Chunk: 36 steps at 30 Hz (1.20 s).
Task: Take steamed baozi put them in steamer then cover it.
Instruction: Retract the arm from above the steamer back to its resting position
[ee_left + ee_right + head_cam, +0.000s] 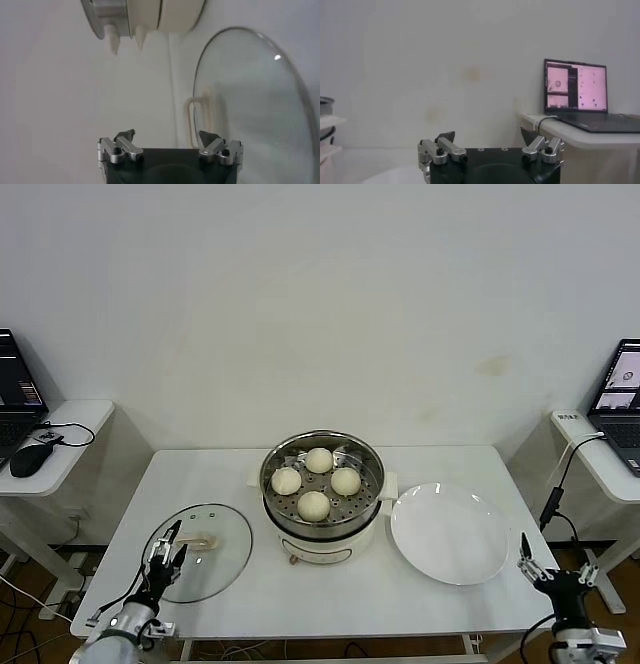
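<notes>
Down low: left gripper (168,550) fingers spread as wide as they go, holding nothing, poised at the near edge of the cover (199,566), tips just short of its cream handle (200,542). From the left wrist: both fingertips (126,136) apart and bare, glass lid (250,100) ahead with its handle (192,120) facing the gap, base of the steamer (145,17) farther off.

Right gripper (556,576) likewise fully spread, empty, hanging off the near right corner of the table (200,474), well right of the steamer (322,494) and just past the plate (450,534). From the right wrist: fingertips (449,137) wide apart, nothing between them, pointed toward a wall and a laptop (576,87) on a side desk.

Steamer as landmark, standing mid-table, uncovered. Inside on its perforated tray: four buns (314,505), one near, one far, one on each side, close together, not stacked. Left of the steamer and nearer: cover flat on the table, handle up, apart from the pot. Right of the steamer, almost touching its base: white plate, bare. Far left of the steamer, off the table: side desk with a laptop (18,389) and a mouse (32,456). Far right: another laptop (622,399) on its own desk.
</notes>
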Tool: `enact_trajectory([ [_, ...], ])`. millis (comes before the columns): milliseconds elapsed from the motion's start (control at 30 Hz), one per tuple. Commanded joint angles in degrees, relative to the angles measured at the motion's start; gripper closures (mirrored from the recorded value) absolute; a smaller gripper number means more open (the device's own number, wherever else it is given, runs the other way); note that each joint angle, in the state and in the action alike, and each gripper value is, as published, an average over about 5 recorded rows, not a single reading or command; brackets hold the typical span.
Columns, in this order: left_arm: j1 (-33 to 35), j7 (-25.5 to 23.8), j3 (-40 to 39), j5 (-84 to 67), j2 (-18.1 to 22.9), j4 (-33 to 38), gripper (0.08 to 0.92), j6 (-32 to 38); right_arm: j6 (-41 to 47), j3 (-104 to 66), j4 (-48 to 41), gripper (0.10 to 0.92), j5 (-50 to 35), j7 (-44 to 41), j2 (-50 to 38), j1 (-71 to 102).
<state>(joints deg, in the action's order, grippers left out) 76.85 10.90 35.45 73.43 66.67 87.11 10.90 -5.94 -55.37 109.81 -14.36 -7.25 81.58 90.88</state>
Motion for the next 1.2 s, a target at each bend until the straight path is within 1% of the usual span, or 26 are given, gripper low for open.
enact_trajectory([
  [33,-6.05,-0.48,-1.38,0.91,-0.03,-5.43,0.177,-0.08,-0.23,-0.69,-0.32,0.203,0.90,-0.07,0.45,0.62],
  [300,-8.47,-0.72,-2.43,1.17,0.60,-8.44,0.177,-0.07,-0.19,-0.97,-0.72,0.203,1.43,-0.35,0.49,0.89],
  [833,-10.41,-1.45,-3.08,0.28,0.69,-10.20,0.180,0.20,-0.27,0.21,-1.80,0.203,2.83,-0.72,0.59,0.61],
  [933,-10.50,-1.80,-3.36,-0.10,0.68,-10.65,0.222,0.19,-0.26,0.44,-1.90,0.203,2.95,-0.77,0.64,0.58],
  [1200,-11.19,-1.22,-3.54,-0.43,1.35,-14.31,0.450,0.57,-0.43,0.38,-2.18,0.203,3.27,-0.92,0.64,0.49],
])
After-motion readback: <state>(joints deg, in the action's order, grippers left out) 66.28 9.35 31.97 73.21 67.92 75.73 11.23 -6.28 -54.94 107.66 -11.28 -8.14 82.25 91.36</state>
